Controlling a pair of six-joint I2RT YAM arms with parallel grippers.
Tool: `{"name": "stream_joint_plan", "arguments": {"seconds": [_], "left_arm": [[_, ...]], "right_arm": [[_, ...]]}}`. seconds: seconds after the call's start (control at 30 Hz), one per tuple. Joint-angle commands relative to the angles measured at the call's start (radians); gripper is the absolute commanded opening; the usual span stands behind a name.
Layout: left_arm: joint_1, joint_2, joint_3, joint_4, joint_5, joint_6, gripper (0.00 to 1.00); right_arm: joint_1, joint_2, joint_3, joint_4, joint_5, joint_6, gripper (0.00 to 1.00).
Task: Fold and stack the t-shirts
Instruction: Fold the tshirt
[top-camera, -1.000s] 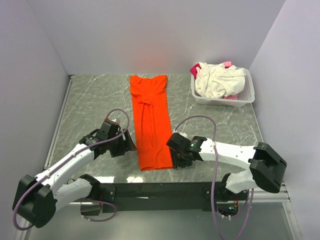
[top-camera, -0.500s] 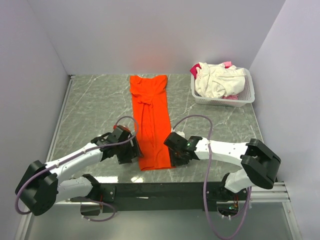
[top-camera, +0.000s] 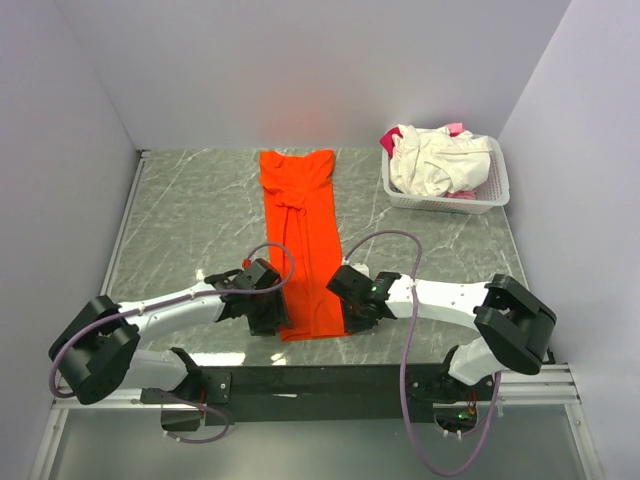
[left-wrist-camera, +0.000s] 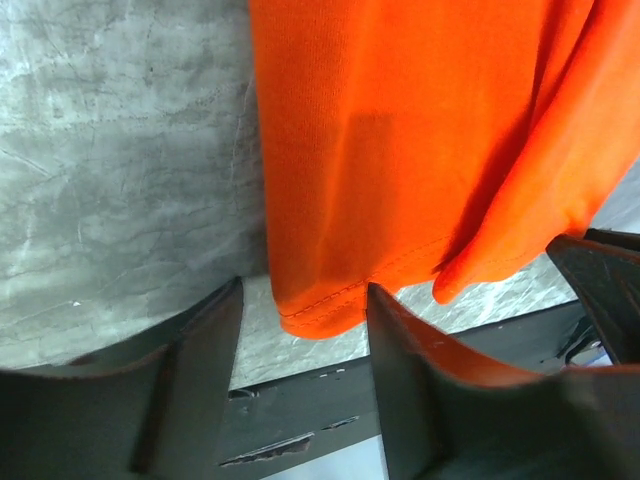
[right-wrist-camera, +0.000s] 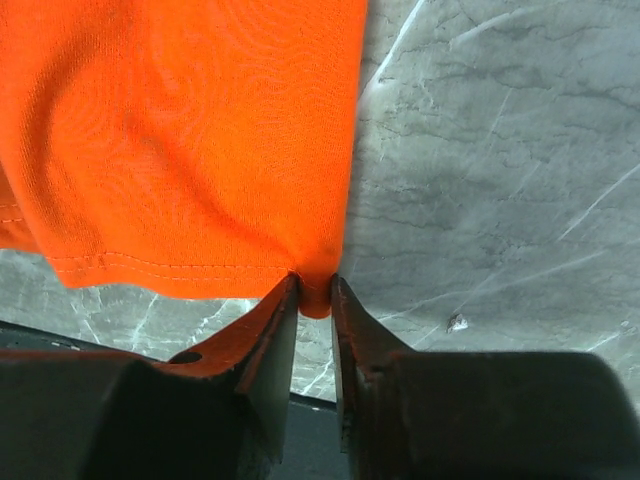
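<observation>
on marble table (top-camera: 180, 220), orange t-shirt (top-camera: 300, 250) hem between both jaws

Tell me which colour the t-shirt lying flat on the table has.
Plain bright orange. The t-shirt shows best in the top external view.

Left hand (left-wrist-camera: 303, 300) open, fingers straddling the near left corner of the orange t-shirt (top-camera: 298, 225); right hand (right-wrist-camera: 314, 285) pinched closed on its near right corner.
</observation>
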Motion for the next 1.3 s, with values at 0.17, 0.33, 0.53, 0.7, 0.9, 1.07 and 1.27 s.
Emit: {"name": "stream_joint_plan", "arguments": {"seconds": [0.17, 0.33, 0.53, 0.7, 0.9, 1.07, 1.27], "left_arm": [[-0.019, 0.04, -0.028, 0.035, -0.017, -0.028, 0.45], [-0.02, 0.045, -0.079, 0.078, -0.014, -0.041, 0.23], [-0.02, 0.045, -0.104, 0.083, -0.029, -0.045, 0.0], [-0.022, -0.069, -0.119, 0.054, -0.065, -0.065, 0.0], [-0.02, -0.139, -0.102, 0.068, -0.054, -0.065, 0.0], [-0.02, -0.189, -0.055, 0.025, -0.088, -0.065, 0.0], [-0.001, -0.186, 0.007, 0.025, -0.105, -0.016, 0.0]], "right_arm": [[-0.007, -0.019, -0.016, -0.005, 0.009, 0.011, 0.22], [-0.007, -0.042, -0.039, -0.006, 0.004, 0.032, 0.15], [-0.009, -0.065, -0.059, -0.015, 0.006, 0.058, 0.0], [-0.007, -0.091, -0.057, -0.011, -0.002, 0.066, 0.0], [-0.007, -0.122, -0.013, -0.037, 0.001, 0.072, 0.0], [-0.007, -0.148, 0.036, -0.061, -0.005, 0.081, 0.0], [-0.009, -0.132, 0.119, -0.1, 0.038, 0.069, 0.0]]}}
